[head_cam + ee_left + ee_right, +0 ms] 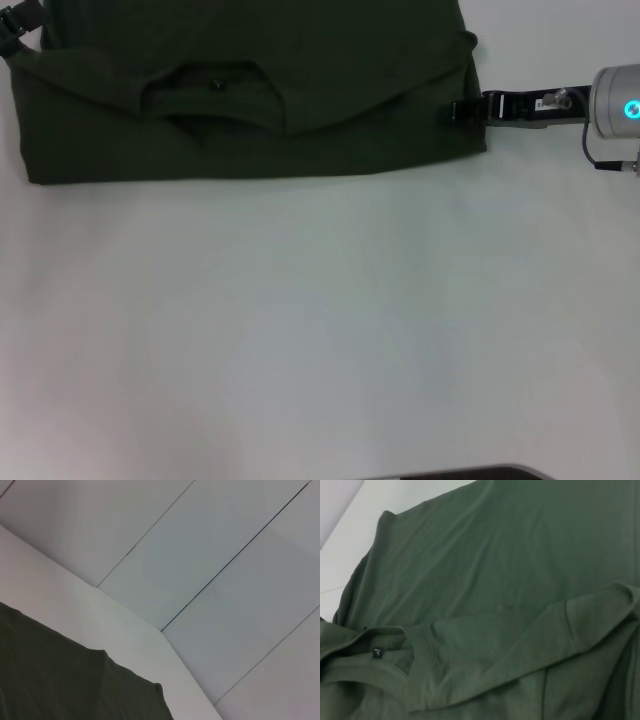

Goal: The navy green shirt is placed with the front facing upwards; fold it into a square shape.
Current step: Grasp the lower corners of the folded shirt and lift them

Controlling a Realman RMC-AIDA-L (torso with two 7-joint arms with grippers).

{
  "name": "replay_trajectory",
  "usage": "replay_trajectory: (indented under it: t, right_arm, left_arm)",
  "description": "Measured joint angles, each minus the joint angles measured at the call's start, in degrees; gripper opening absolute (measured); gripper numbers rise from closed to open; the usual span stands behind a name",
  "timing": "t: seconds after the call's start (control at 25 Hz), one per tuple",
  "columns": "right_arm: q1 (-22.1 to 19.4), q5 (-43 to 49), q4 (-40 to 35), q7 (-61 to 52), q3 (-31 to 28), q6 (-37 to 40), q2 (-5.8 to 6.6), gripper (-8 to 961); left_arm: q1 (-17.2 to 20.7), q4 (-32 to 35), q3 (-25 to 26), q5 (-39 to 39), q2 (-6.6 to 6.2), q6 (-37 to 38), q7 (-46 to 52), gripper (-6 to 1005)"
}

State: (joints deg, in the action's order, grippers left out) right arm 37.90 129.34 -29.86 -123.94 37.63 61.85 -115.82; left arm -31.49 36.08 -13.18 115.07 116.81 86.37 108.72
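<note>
At shirt [250,90] right edge: right gripper [458,111] touching cloth, grip unclear. Left gripper [18,30] at left corner, grip unclear.

white table [320,320] — pale panelled wall [225,555]

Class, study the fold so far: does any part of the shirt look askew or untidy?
Yes. The navy green shirt lies partly folded at the table's far edge; its upper layer ends in slanted edges around the collar, not a straight line. The right claw sits at its right edge.
</note>
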Motion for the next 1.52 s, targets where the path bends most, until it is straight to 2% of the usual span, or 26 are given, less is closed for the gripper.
replay_trajectory:
  t: [0.56, 0.76, 1.0, 1.32, 1.52]
  right_arm:
    - [1.1, 0.1, 1.8, -0.1, 0.9, -1.2, -0.12, 419]
    - [1.2, 0.0, 1.8, -0.1, 1.4, -1.4, -0.19, 214]
    - [0.6, -0.6, 1.6, -0.1, 1.0, -1.4, -0.21, 71]
    - [0.0, -2.0, 1.3, 0.3, 0.9, -0.9, 0.17, 71]
    - [0.0, -2.0, 1.2, 0.2, 0.9, -0.7, 0.24, 72]
  left_arm:
    - [-0.1, 0.0, 0.0, -0.2, -0.01, -0.6, -0.1, 950]
    - [-0.1, 0.0, 0.0, -0.2, -0.01, -0.6, -0.1, 949]
    - [0.4, 0.2, 0.0, -0.1, -0.01, -0.6, -0.2, 950]
    - [2.2, 1.6, -0.5, 3.4, -0.15, -1.3, -1.4, 949]
    - [3.0, 1.0, -1.1, 6.9, 0.19, -4.6, -3.5, 950]
